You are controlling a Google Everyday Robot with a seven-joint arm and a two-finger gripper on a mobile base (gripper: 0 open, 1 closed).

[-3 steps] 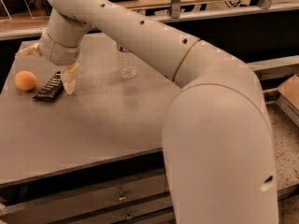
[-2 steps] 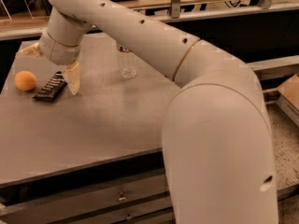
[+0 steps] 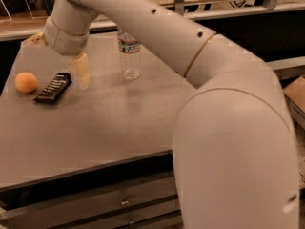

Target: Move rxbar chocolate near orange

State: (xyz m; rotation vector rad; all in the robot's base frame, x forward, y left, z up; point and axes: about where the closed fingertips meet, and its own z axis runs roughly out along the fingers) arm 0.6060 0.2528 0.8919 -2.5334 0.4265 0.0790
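The rxbar chocolate (image 3: 53, 87), a flat black wrapper with white lettering, lies on the grey table (image 3: 109, 128) at the far left. The orange (image 3: 25, 82) sits just left of it, a small gap apart. My gripper (image 3: 55, 60) hangs above and just right of the bar, open and holding nothing. One tan finger (image 3: 81, 70) points down beside the bar's right end without touching it. The other finger (image 3: 32, 38) shows only partly behind the wrist.
A clear plastic water bottle (image 3: 129, 54) stands upright at the back of the table, right of the gripper. My arm's large white body (image 3: 228, 142) fills the right side. The table's front edge (image 3: 86, 168) has drawers below it.
The gripper has drawn slightly up and to the right, away from the bar. The bar and the orange have stayed where they were.
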